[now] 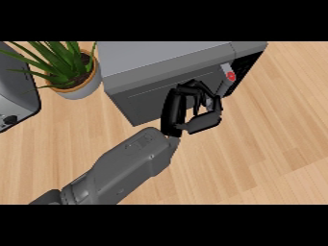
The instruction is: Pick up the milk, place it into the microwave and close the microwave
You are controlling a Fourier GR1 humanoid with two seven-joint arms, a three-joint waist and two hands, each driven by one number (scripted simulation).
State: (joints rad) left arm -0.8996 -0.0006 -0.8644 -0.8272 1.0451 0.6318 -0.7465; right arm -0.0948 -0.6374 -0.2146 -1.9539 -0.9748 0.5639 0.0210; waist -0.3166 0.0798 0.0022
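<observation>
A grey arm point(117, 175) comes up from the bottom left of the frame and slants toward the middle; which arm it is I cannot say for sure, but it looks like the left one; no other hand shows. At its end is the black hand point(193, 109), a little above the middle of the frame; its fingers are bent, curled in toward the thumb, and they seem to hold nothing; the fingertips touch or nearly touch the grey door point(163, 96) of the microwave point(166, 57).

The wooden counter point(280, 134) fills the right and lower parts of the frame.

Further up, the microwave sits at the top middle; its door looks shut, with the black control panel at the right end, near the red button point(231, 76). The milk cannot be seen anywhere; I think it is already inside the microwave, but that is a guess.

So the step in hand looks like the last one, closing the door; the door looks shut already, with no gap left to push closed.

At the left edge stands a silver toaster point(6, 96); in the upper left is a green plant point(60, 60) in a pale pot point(81, 89).
</observation>
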